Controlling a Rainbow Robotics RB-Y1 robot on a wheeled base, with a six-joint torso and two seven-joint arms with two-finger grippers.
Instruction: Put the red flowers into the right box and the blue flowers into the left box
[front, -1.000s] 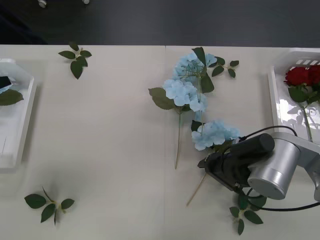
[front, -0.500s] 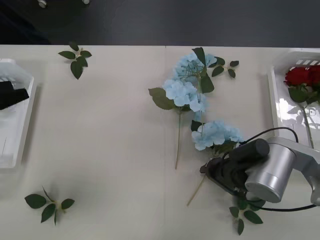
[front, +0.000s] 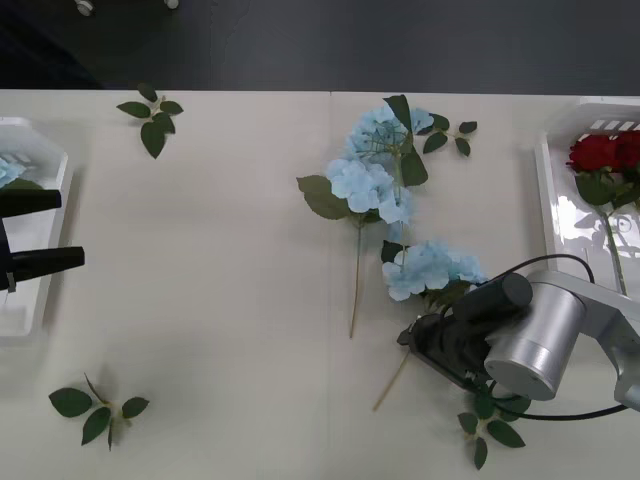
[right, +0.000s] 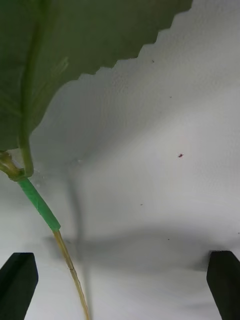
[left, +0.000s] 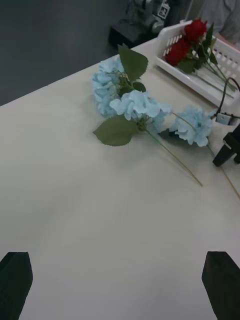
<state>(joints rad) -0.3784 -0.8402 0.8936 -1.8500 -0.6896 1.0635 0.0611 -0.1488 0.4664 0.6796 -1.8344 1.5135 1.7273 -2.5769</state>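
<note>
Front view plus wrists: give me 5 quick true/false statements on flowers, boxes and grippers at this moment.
1. Three blue flowers lie on the table outside any box. True.
2. The red flowers lie loose mid-table. False: they lie in the right box.
3. The right gripper is shut on a blue stem. False: its fingers are open, low over the stem of the nearest blue flower.
4. The left gripper is open near the left box. True.
5. The left box holds no blue bloom. False: a blue bit shows at its far edge.
</note>
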